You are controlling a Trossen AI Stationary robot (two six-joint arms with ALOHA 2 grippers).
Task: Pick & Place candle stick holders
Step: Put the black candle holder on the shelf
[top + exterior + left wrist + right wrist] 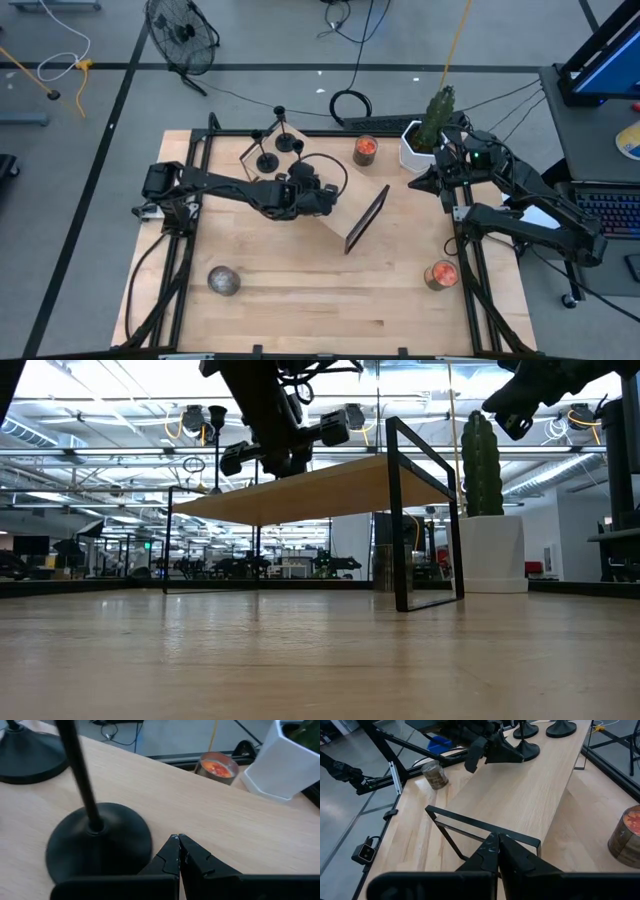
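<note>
Three matte-black candle stick holders stand by their disc bases on the top of the wooden shelf [340, 200], at its far left end. All three show in the high view [267, 160] [289, 143]. One stands just beside my left gripper [178, 840], which is shut and low over the shelf top [315, 185]; I see no touch. My right gripper [497, 839] is shut and empty, to the right of the shelf's black end frame [480, 827], near the table's right side [440, 172].
A white pot with a green plant [422, 140] stands at the far right. An orange candle jar [366, 150] stands beside it, and another [441, 274] at the near right. A grey round thing [223, 281] lies at the near left. Black rails run along the table's sides.
</note>
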